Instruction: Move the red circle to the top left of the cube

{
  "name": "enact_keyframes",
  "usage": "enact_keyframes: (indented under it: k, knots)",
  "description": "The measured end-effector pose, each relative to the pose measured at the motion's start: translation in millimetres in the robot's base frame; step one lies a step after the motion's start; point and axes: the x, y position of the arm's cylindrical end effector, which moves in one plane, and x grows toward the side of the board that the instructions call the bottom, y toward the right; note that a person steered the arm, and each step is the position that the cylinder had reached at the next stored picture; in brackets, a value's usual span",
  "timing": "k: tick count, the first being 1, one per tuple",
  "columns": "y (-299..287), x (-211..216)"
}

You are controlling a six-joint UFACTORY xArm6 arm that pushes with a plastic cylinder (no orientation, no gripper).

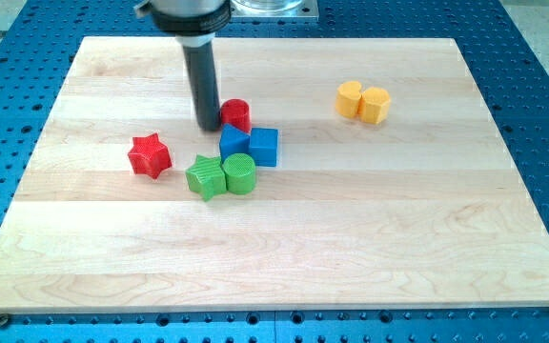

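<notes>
Our tip (208, 125) has no claw to open or close. The red circle (235, 114) touches it on the view's right, already just up-left of the blue cube (264, 146), on the tabletop (427, 238).

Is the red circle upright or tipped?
Upright: the red circle shows its flat round top, resting on the board, my tip at its left.

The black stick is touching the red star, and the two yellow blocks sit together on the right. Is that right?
Not quite. In the camera view my tip is beside the red circle, on its left, not the red star, which sits apart further left. The two yellow blocks do sit together on the right.
</notes>
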Motion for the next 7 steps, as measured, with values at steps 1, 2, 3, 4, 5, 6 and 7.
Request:
enact_keyframes:
  k: [1,2,3,4,5,6,7]
  knots:
    - [35,-21]
    - [40,-48]
    - [96,-57]
    - [99,-56]
    - [84,-58]
    - [85,-9]
    - [94,1]
